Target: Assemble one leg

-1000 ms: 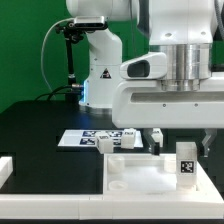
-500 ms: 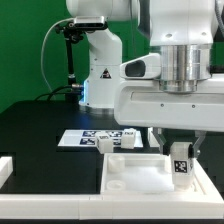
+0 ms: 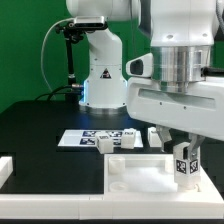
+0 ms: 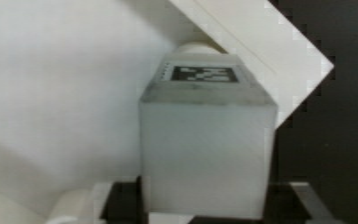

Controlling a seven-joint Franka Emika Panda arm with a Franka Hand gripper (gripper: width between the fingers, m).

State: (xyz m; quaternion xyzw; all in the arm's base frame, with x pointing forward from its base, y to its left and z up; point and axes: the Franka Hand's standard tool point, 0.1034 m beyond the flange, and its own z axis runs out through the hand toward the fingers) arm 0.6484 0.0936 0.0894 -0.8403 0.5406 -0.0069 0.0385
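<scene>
My gripper (image 3: 183, 152) is shut on a leg (image 3: 183, 166), a small white post with a black-and-white tag on its side. It holds the leg upright over the right part of the large white panel (image 3: 135, 182) in the exterior view. I cannot tell whether the leg touches the panel. In the wrist view the leg (image 4: 208, 135) fills the middle between my gripper's (image 4: 208, 205) dark fingers. Its narrower end points at the panel (image 4: 60, 100) near a raised corner rim.
Three more white legs (image 3: 108, 144) (image 3: 129, 140) (image 3: 154, 135) lie behind the panel, two on the marker board and one on the black table just right of it. The marker board (image 3: 85, 136) lies flat beyond the panel. The arm's base (image 3: 100, 75) stands at the back. A white rim piece (image 3: 5, 165) sits at the exterior view's left edge.
The gripper closed on the leg standing on the panel. The gripper has since turned in place.
</scene>
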